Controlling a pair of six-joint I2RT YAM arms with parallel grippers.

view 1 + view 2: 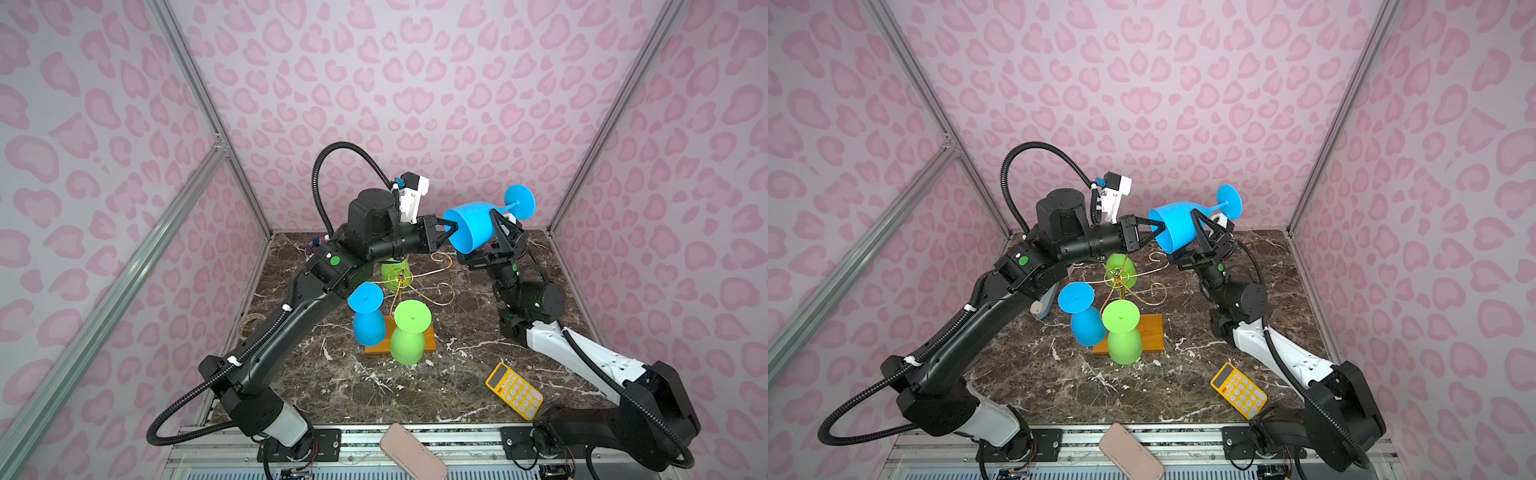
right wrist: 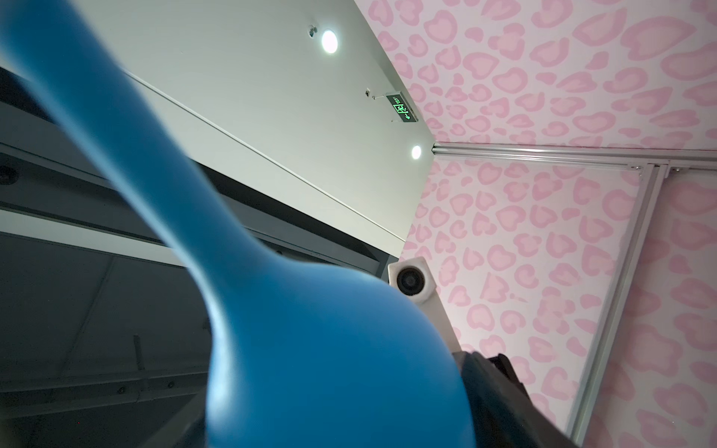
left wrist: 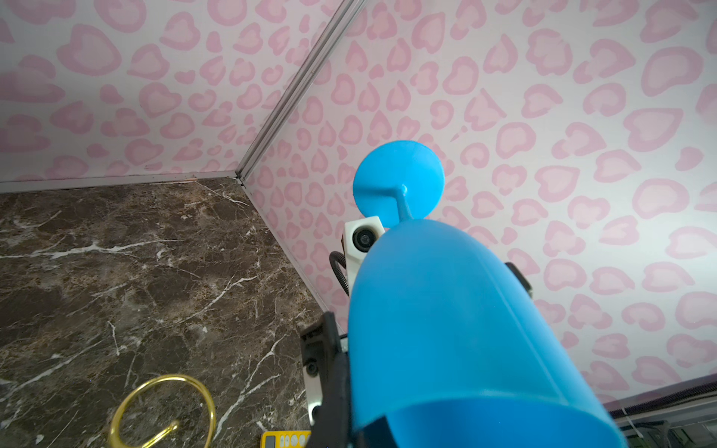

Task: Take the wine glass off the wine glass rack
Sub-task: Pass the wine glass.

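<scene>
A blue wine glass hangs in the air on its side, above and behind the wine glass rack, foot toward the right wall. My left gripper is shut on the rim of its bowl. My right gripper straddles the bowl near the stem, jaws spread wide on either side. The gold wire rack stands on an orange wooden base with a free scroll arm.
Three glasses hang upside down on the rack: blue, green, and green behind the post. A yellow calculator lies on the marble top at the front right. A pink case rests on the front rail.
</scene>
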